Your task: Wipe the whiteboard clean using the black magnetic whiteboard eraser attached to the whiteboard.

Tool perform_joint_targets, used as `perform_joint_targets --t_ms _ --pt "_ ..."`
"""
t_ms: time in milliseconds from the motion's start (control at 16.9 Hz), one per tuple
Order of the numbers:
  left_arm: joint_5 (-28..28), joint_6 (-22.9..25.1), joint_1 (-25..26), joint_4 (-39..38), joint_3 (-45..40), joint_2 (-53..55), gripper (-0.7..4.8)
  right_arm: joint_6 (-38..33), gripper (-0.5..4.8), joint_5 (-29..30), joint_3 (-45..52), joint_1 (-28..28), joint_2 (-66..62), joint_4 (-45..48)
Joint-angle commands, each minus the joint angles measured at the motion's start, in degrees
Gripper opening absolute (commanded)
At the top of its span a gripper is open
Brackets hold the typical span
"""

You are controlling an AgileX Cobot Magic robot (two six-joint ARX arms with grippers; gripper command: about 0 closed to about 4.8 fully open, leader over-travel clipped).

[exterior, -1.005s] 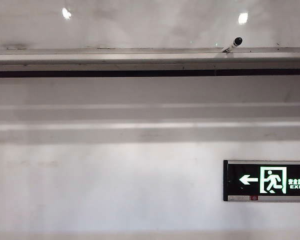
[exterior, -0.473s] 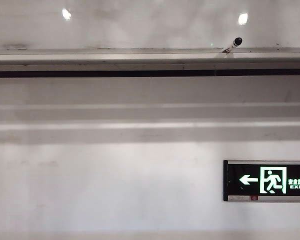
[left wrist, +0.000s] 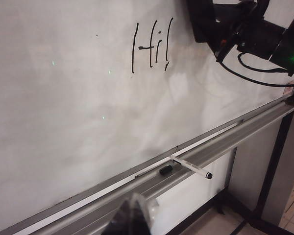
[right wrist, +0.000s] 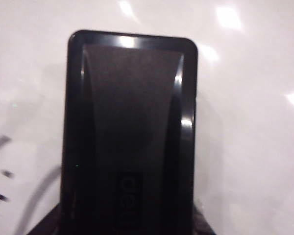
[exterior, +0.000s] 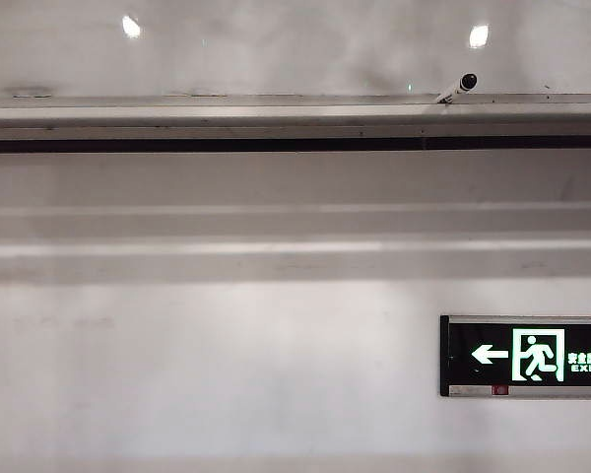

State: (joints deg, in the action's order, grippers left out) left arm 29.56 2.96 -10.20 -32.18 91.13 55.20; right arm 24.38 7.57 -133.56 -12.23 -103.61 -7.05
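Note:
The whiteboard is glossy, with black writing "Hi!" on it. The black eraser fills the right wrist view, lying flat against the whiteboard. My right gripper is shut on it, a dark finger at each lower corner. Blurred black strokes show beside the eraser. In the left wrist view the right arm holds a black block on the board just beside the writing. My left gripper hangs off the board below the ledge, its fingers together, holding nothing. Neither gripper appears in the exterior view.
A long silver ledge runs under the board and carries a white marker and a black cap. The exterior view shows the ledge, a marker tip and a green exit sign on the wall.

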Motion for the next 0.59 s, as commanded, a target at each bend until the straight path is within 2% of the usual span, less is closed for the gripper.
perform_joint_targets --t_ms 59,355,591 --pt "0.48 0.02 -0.02 0.5 0.17 -0.24 -0.06 0.11 0.08 -1.51 -0.33 -2.05 -1.01 0.5" --pt "0.48 0.0 -0.02 0.52 0.17 -0.26 -0.06 0.13 0.08 -5.2 -0.33 -4.42 -3.48 -2.14" --pt "0.48 0.0 -0.02 0.52 0.17 -0.24 -0.06 0.15 0.08 -5.07 -0.31 -5.49 -4.7 -6.82"
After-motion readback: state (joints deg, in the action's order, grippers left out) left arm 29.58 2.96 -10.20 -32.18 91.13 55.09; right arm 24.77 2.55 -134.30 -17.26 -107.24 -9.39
